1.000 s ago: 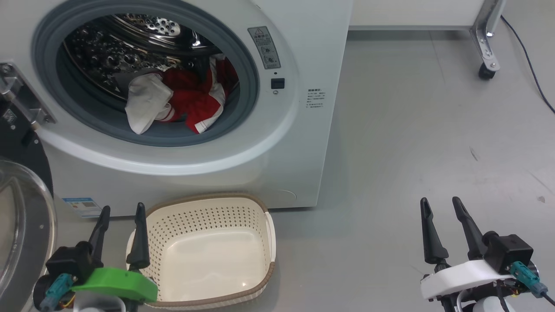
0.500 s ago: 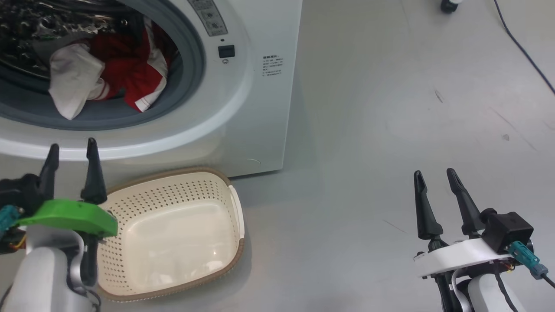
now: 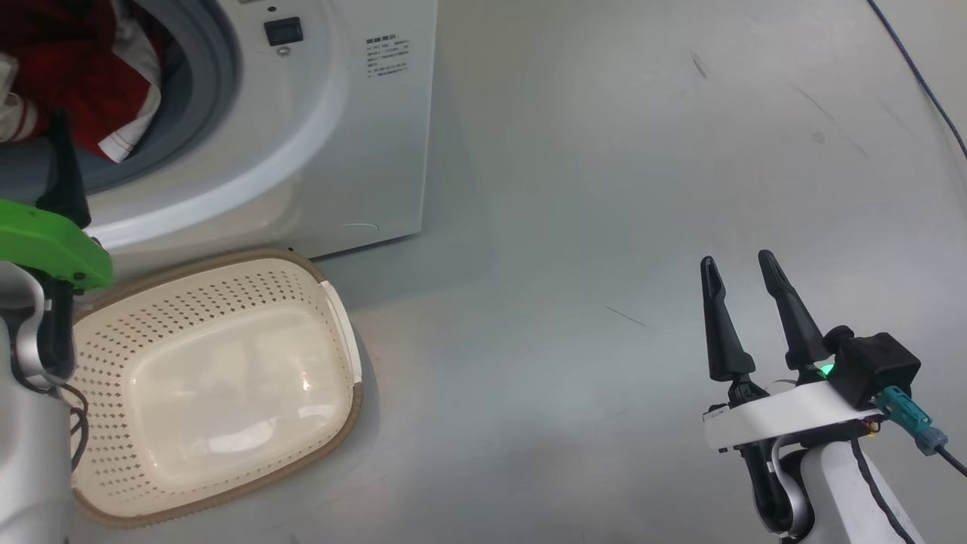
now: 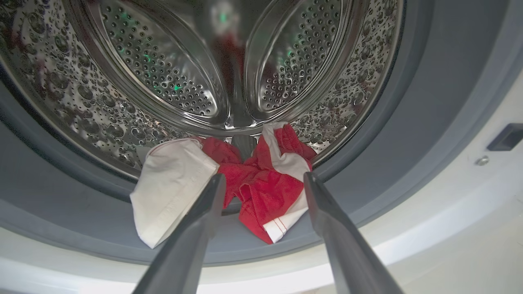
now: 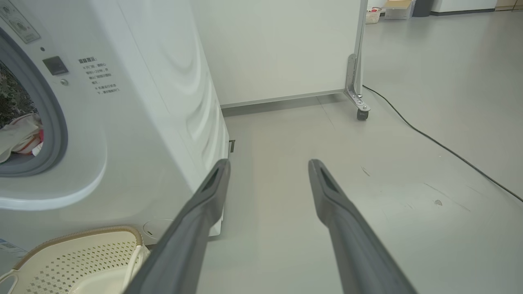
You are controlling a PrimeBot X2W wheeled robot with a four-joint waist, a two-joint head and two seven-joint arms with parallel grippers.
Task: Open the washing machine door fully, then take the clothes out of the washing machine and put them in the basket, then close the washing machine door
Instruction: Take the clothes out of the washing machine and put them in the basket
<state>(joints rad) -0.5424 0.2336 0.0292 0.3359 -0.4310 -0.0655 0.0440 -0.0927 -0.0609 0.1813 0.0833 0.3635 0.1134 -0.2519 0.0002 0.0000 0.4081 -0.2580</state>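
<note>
Clothes [image 4: 261, 196]: red-and-white heap, centre frame, on steel drum [image 4: 163, 81] lip; left end effector [image 4: 263, 175] wide open, empty, aimed there, best advanced low to pinch deep; right end effector [image 3: 736, 258] open, empty; basket [image 3: 151, 302] lower left.

Smooth grey floor [image 3: 574, 151] with faint scuffs, white partition panel [image 5: 278, 49] on a castor [image 5: 362, 114], dark cable [image 5: 441, 145] trailing across it

washing machine [image 3: 355, 151]: drum mouth uncovered, red-and-white clothes [image 3: 83, 91] lying at its lip | basket [image 3: 227, 287]: empty, on floor [image 3: 574, 189] just beside the washer's front foot | left gripper [image 3: 34, 132]: one dark finger [image 3: 66, 181] upright before the mouth | right gripper [image 3: 736, 259]: fingers spread, holding nothing, above floor well apart from basket
</note>
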